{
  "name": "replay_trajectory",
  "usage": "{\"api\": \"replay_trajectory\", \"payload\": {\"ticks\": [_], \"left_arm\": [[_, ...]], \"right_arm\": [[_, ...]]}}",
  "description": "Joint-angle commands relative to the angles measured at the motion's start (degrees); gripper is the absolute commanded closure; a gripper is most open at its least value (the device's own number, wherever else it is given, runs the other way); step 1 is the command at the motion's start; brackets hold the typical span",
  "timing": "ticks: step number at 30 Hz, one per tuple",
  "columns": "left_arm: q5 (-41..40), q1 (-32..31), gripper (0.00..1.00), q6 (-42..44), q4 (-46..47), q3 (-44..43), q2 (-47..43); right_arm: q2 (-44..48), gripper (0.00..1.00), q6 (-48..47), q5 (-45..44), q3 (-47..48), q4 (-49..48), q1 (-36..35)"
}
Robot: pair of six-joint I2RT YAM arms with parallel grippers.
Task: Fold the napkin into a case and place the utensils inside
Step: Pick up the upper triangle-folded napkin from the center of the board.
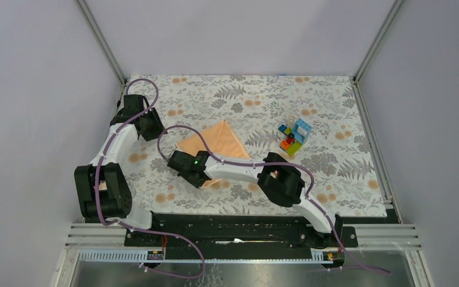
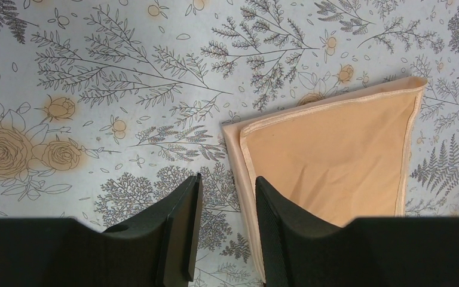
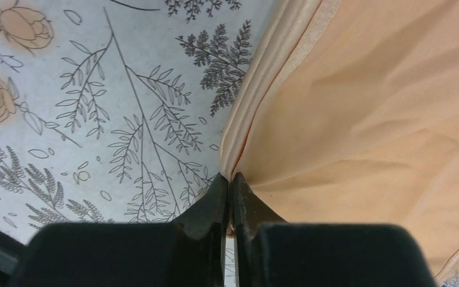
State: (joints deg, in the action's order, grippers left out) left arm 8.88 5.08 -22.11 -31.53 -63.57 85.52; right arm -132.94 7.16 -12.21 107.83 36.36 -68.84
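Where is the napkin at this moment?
In the top view the napkin lies folded left of centre on the floral mat, with the toy blocks to its right; the right hand pinches its near-left edge.

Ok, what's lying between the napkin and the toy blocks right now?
Nothing but bare floral mat. The top view shows the stretch from the napkin to the toy blocks free of objects.

- The top camera is looking down from high behind, taking in the whole tabletop (image 1: pixel 334 101).
- Both wrist cameras are looking down close, sharing the napkin (image 2: pixel 334 161) with it.
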Motion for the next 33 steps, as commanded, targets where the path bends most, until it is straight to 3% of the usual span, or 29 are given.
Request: {"api": "replay_trajectory", "payload": {"ticks": [1,5,10,15,21,29,33], "left_arm": [[1.7,0.4,0.55,-0.5,2.6,0.5,-0.3],[5.9,0.6,0.44,-2.4,3.9,1.6,0.3],[19.0,4.7,0.25,-10.9,9.6,9.5,-3.4],[25.6,7.7,0.16,-24.4,25.1,24.3,-11.6],[31.1,7.1,0.09,-36.0,44.5,34.9,-9.2],[25.6,4.8,0.13,-40.5,52.4,37.8,-3.0],[26.6,4.2,0.20,-42.3,55.1,36.4,3.2]], "right_arm": [[0.1,0.97,-1.6,-6.0,-2.6,0.1,0.8],[5.5,1.00,-1.8,0.3,-5.1,-5.3,1.3],[11.7,1.00,0.5,4.9,-9.9,-11.0,2.8],[18.5,1.00,3.1,11.8,-16.5,-16.1,6.0],[21.2,1.00,4.1,16.0,-18.3,-17.7,7.4],[23.1,1.00,4.6,17.7,-21.2,-19.7,8.0],[23.8,1.00,4.5,17.6,-21.8,-20.0,8.2]]}}
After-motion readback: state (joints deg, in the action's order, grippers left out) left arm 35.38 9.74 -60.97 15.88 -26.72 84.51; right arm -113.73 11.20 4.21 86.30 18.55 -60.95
